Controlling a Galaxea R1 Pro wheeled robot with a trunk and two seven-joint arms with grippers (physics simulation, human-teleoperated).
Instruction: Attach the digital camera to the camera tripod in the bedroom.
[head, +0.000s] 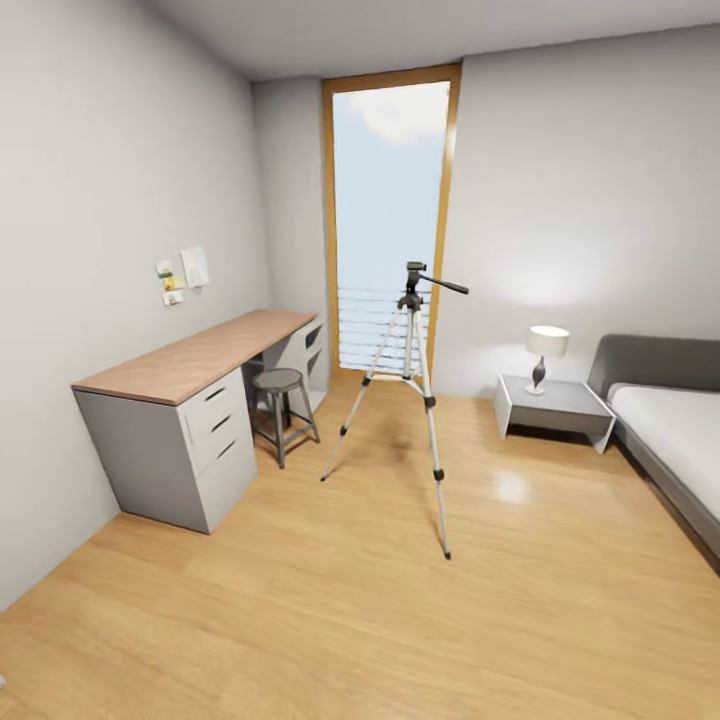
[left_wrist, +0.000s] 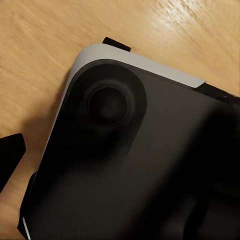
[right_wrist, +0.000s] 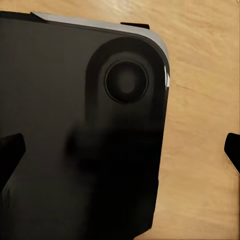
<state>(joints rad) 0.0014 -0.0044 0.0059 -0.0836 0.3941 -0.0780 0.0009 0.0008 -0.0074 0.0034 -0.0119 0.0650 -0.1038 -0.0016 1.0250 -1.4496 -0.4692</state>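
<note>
Tripod (head: 407, 372) stands upright on the wood floor (head: 330, 620) in the middle of the bedroom, its 3 silver legs spread and its dark pan head on top with the long handle sticking out toward the bed side. Just behind the tripod is the tall wood-framed window (head: 390, 210). To the tripod's left, against the wall, sits the worktop (head: 200, 355) with grey drawers, and a round grey stool (head: 282, 410) stands between the worktop and the tripod, near but apart from the closest leg. To the tripod's right are a low grey nightstand (head: 555, 405) carrying a white lamp (head: 545, 355), and beyond it the bed (head: 680, 430) with its grey headboard. In the left wrist view a dark fingertip of the left end effector (left_wrist: 10, 157) shows at the edge over a black, grey-rimmed robot base (left_wrist: 130, 165) and floor; I cannot tell how its jaws stand. In the right wrist view the 2 dark fingertips of the right end effector (right_wrist: 120, 152) sit at opposite edges, spread wide with nothing between them, above the same black base.
</note>
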